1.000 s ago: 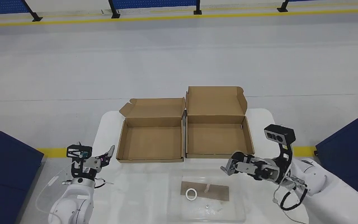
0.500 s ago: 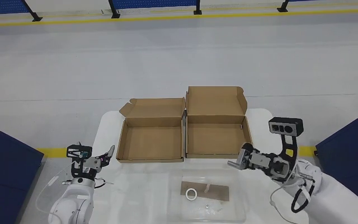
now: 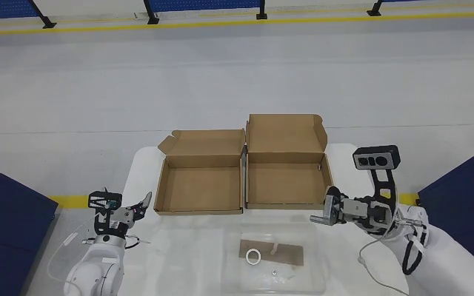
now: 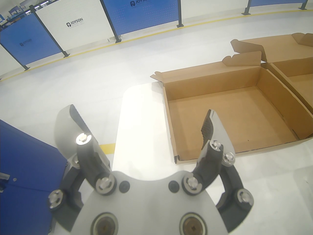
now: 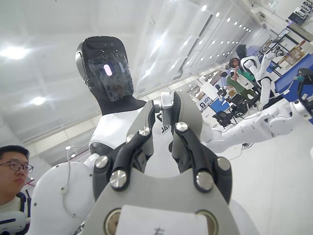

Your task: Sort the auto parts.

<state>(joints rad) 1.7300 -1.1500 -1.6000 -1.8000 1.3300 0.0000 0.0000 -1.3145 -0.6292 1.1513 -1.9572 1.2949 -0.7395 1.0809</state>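
The right gripper [image 5: 166,102] is clamping tight on a small silver part [image 5: 166,111], perhaps a metal block, and is hanging at four o'clock from the right box [image 3: 286,185]. The left gripper [image 4: 140,116] is gaping wide, holding nothing, at nine o'clock from the left box [image 3: 198,189]. A white ring [image 3: 253,257] is lying in the clear tray [image 3: 311,280] at six o'clock on the counter [image 3: 185,244].
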